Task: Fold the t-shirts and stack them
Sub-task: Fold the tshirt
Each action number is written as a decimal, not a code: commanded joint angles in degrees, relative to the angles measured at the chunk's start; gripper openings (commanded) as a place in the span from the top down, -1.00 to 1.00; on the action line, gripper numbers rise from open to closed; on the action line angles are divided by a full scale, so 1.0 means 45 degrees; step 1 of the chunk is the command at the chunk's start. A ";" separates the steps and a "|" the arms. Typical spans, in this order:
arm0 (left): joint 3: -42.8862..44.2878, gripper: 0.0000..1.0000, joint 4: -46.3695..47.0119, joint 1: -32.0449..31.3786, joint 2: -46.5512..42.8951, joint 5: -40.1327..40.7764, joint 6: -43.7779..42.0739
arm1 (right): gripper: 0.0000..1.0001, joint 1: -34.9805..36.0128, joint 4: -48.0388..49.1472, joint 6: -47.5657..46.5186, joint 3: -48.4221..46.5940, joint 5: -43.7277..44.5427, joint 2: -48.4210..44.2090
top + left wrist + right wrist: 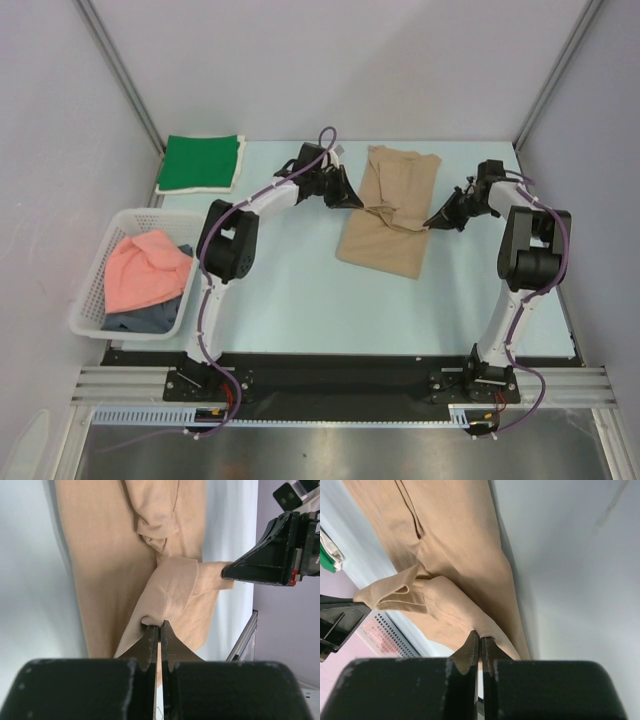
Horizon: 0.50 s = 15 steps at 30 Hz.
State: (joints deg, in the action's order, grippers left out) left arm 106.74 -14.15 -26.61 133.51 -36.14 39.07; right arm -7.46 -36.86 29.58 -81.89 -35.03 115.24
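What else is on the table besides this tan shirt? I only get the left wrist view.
Observer: A green t-shirt lies folded flat at the far left corner.
Operator: Any shirts left to fold?
Observer: A white basket at the left edge holds a pink t-shirt over a grey-blue t-shirt, both crumpled.
Operator: Is the right claw really gripping?
Observer: Yes, the right wrist view shows the right claw shut on the edge of the tan t-shirt.
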 commanded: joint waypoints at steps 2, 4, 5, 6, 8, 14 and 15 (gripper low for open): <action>0.0558 0.99 0.0352 0.0132 0.0252 -0.0231 0.0322 | 1.00 -0.0255 -0.0325 -0.0500 -0.0943 -0.0380 0.0484; 0.0597 0.99 0.0294 0.0171 0.0291 -0.0114 0.0263 | 1.00 -0.0294 -0.0324 -0.0519 -0.1041 -0.0517 0.0718; 0.0616 0.99 0.0274 0.0171 0.0330 -0.0133 0.0263 | 1.00 -0.0314 -0.0382 -0.0597 -0.1254 -0.0517 0.0816; 0.0771 0.97 0.0216 0.0191 0.0388 -0.0133 0.0244 | 0.94 -0.0314 -0.0421 -0.0617 -0.1372 -0.0595 0.1068; 0.1103 0.70 -0.0269 0.0210 0.0739 -0.0133 0.0146 | 0.78 -0.0333 -0.0558 -0.0598 -0.1781 -0.0615 0.1323; 0.2880 -0.26 -0.2826 0.0366 0.0568 0.2300 -0.1824 | 0.20 -0.0743 -0.1338 -0.1085 -0.4258 0.0262 0.2339; 0.2824 -0.27 -0.2948 0.0502 0.0313 0.2618 -0.2407 | 0.03 -0.1014 -0.1823 -0.1182 -0.5347 0.0535 0.2495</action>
State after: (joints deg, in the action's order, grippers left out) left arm 115.15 -22.17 -25.85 138.43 -31.22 34.96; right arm -9.37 -42.15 26.81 -96.03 -35.44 125.62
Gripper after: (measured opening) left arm 0.622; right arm 0.427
